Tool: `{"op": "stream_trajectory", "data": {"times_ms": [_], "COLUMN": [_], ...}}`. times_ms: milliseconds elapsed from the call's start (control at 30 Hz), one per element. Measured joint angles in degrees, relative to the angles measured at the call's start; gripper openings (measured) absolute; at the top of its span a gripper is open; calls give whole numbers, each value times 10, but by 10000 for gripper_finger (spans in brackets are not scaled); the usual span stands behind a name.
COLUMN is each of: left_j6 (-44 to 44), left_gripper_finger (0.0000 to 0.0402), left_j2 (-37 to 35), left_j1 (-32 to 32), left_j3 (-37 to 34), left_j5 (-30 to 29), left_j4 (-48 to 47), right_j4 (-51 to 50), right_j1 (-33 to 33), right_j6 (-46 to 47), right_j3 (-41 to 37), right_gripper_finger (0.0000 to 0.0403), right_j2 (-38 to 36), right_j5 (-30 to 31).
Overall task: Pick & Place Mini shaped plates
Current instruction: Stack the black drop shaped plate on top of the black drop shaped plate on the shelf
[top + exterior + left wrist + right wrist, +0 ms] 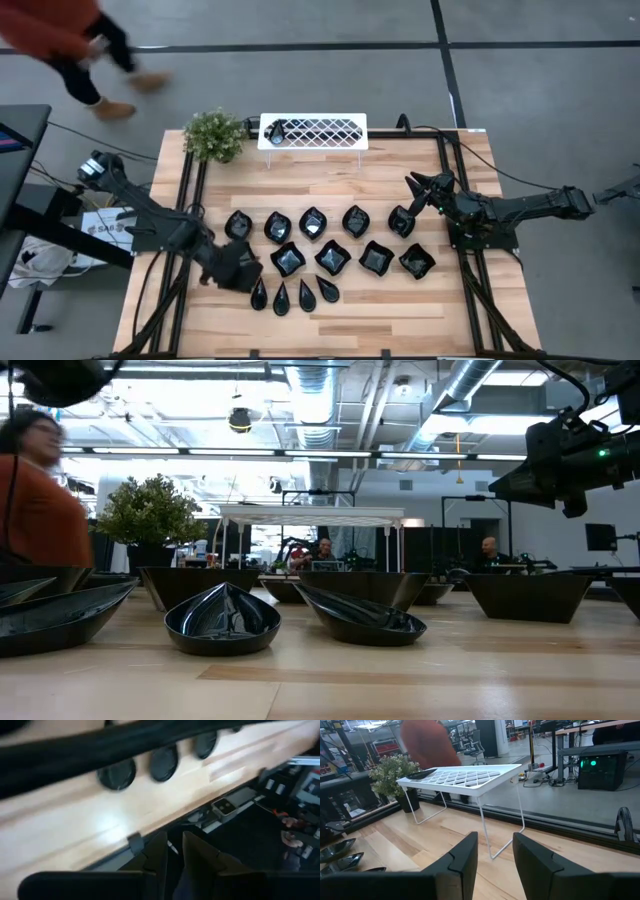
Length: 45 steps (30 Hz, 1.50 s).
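Several glossy black mini plates lie in rows on the wooden table: rounded bowls point(313, 223), wavy squares point(332, 257) and slim teardrops point(300, 294) nearest the front edge. One more plate point(277, 130) sits on the left end of the white lattice rack point(320, 131). My left gripper point(245, 268) hangs above the table's near left part, just left of the teardrops. It points steeply down, and its fingers point(157, 852) show a narrow gap with nothing in it. My right gripper point(418, 188) waits open and level at the right, beside the end bowl point(402, 221).
A small green potted plant point(214, 135) stands at the far left corner beside the rack. A person point(80, 50) walks past on the floor beyond the table's far left. Black frame rails point(190, 200) run along both sides. Bare wood lies between the rack and the plates.
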Motion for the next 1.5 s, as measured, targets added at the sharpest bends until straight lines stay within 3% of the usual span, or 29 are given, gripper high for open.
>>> {"op": "stream_trajectory", "data": {"times_ms": [267,667,967,1167,1500], "left_j6": [-126,-114,-96,-81,-70], "left_gripper_finger": [62,20,13,27,100], "left_j2": [66,134,137,137,136], "left_j1": [-68,-69,-69,-69,-55], "left_j3": [0,0,0,0,-40], "left_j5": [1,-9,-105,-106,-106], "left_j4": [23,29,28,26,33], "right_j4": [0,0,0,0,0], "right_j1": [0,0,0,0,0], "right_j6": [0,0,0,0,0], "right_j3": [0,0,0,0,0], "right_gripper_finger": [119,119,119,119,119], "right_j2": [0,0,0,0,0], "right_j5": [0,0,-1,-1,-1]}}
